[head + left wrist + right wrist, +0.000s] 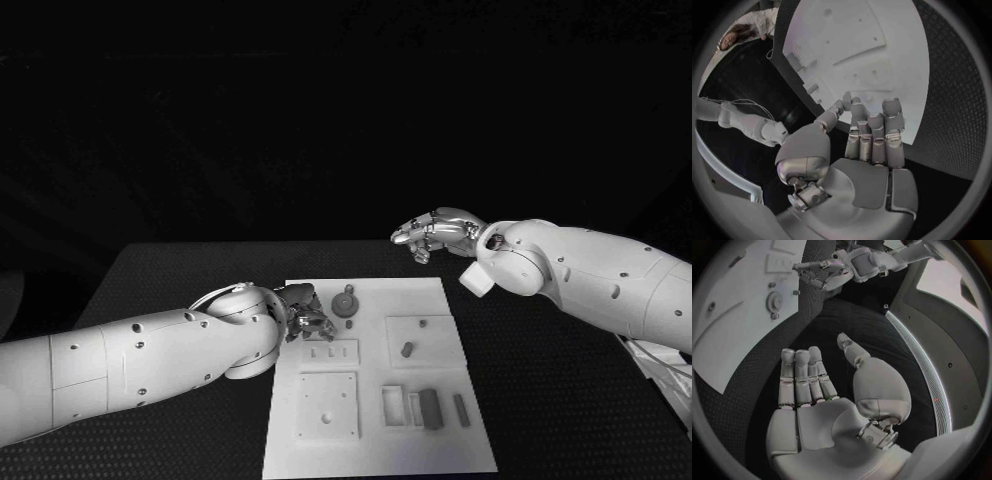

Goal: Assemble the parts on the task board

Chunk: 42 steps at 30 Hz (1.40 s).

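Right now the left arm reaches in from about eight o'clock and its left hand (306, 312) hangs over the far-left part of the task board (433, 295), at the board's ten o'clock corner. From the wrist camera that hand (870, 145) has its fingers (892, 122) stretched out side by side, pointing over the white plate (848, 40), with the thumb set a little apart; a small part is held between the thumb and index finger, so the hand is not empty.

Over at two o'clock the right arm comes in bent at the wrist, and the right hand (437, 233) hovers above the black table (188, 265) just beyond the board's far right corner, apart from the board. Its own wrist view shows the right hand (826, 400) flat, fingers (801, 377) straight and close together, thumb angled away, palm bare and holding nothing.

On the board, a round grey part (346, 300) stands near the twelve o'clock end, just beside the left hand. A small dark part (408, 349) lies in a recessed square toward the middle right. Down at the five o'clock end, a grey bar (431, 409) and a thinner grey strip (462, 409) lie side by side. Whether the left fingers touch the board or the round part, I cannot tell.
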Each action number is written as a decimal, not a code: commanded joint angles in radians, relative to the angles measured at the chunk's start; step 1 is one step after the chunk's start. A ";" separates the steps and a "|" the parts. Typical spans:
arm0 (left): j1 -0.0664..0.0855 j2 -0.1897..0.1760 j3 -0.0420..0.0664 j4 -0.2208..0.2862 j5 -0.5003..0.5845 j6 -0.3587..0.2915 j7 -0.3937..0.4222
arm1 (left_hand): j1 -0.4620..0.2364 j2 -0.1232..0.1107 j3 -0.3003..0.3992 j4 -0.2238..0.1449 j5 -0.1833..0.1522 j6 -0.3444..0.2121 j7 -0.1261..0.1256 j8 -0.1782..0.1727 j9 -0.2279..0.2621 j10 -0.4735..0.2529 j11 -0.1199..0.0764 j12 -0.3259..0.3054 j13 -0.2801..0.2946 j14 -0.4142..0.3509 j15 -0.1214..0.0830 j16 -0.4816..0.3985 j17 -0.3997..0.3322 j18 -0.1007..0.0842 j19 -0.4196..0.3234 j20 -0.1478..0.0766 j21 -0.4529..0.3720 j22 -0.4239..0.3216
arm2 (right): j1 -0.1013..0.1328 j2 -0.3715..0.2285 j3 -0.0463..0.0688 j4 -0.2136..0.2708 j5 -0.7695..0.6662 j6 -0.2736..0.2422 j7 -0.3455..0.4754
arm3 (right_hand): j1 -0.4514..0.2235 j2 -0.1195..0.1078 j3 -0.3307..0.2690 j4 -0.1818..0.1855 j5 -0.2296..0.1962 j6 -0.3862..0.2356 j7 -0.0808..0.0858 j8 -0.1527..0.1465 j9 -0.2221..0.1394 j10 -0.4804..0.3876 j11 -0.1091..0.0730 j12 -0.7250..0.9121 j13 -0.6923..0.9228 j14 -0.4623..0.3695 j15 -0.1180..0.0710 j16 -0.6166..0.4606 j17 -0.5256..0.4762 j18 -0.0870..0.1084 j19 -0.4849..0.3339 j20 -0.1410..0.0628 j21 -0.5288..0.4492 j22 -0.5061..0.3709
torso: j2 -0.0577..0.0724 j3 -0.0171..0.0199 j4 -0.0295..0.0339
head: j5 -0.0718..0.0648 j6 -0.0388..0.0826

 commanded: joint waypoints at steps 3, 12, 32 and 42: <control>0.001 0.010 -0.001 0.002 -0.057 -0.015 -0.034 | 0.010 -0.006 0.045 0.044 -0.001 0.019 -0.002 0.128 0.010 0.008 0.003 0.011 0.003 0.016 -0.016 0.007 0.002 0.036 0.016 -0.010 0.011 0.024 | 0.000 0.002 0.001 0.002 -0.026 -0.005 0.011 | 0.011 0.000 -0.003 -0.001 -0.006 0.001 0.005 0.001 0.001 -0.007 -0.001 0.004 -0.002 -0.001 -0.002 0.003 -0.002 0.014 0.001 0.004 -0.002 0.001 | -0.001 -0.0002 -0.0003 | 0.000 -0.006; -0.002 0.022 -0.001 -0.013 -0.056 0.001 -0.041 | 0.007 -0.015 0.044 0.053 -0.005 0.018 -0.002 0.128 0.010 0.009 0.003 0.018 0.007 0.017 -0.018 0.013 0.004 0.035 0.017 -0.013 0.020 0.024 | 0.000 0.003 0.001 0.008 -0.034 -0.005 0.010 | 0.012 0.001 -0.003 -0.001 -0.006 0.001 0.005 0.001 0.001 -0.007 -0.001 0.005 -0.003 -0.001 -0.002 0.004 -0.002 0.014 0.001 0.004 -0.002 0.001 | 0.001 -0.0008 -0.0011 | 0.002 -0.012; -0.027 0.049 -0.001 -0.046 -0.046 0.055 -0.059 | 0.003 -0.012 0.039 0.063 -0.006 0.022 -0.006 0.131 0.010 0.016 -0.001 0.040 0.017 0.025 -0.026 0.032 0.009 0.037 0.024 -0.020 0.045 0.024 | 0.000 0.004 0.001 0.010 -0.037 0.000 0.008 | 0.014 0.002 -0.004 -0.002 -0.006 0.001 0.005 0.001 0.001 -0.007 -0.001 0.006 -0.005 -0.001 -0.002 0.004 -0.004 0.014 0.001 0.004 -0.002 0.001 | 0.001 -0.0012 -0.0011 | 0.003 -0.027; -0.034 0.051 -0.001 -0.047 -0.070 0.060 -0.058 | -0.006 -0.020 0.030 0.070 -0.010 0.026 -0.007 0.133 0.011 0.016 -0.003 0.047 0.021 0.025 -0.028 0.038 0.011 0.037 0.023 -0.022 0.054 0.024 | 0.000 0.004 0.000 0.011 -0.037 0.004 0.007 | 0.015 0.002 -0.005 -0.002 -0.006 0.001 0.005 0.001 0.001 -0.008 -0.001 0.006 -0.006 -0.001 -0.002 0.004 -0.004 0.014 0.001 0.004 -0.002 0.001 | 0.002 -0.0017 -0.0007 | 0.002 -0.029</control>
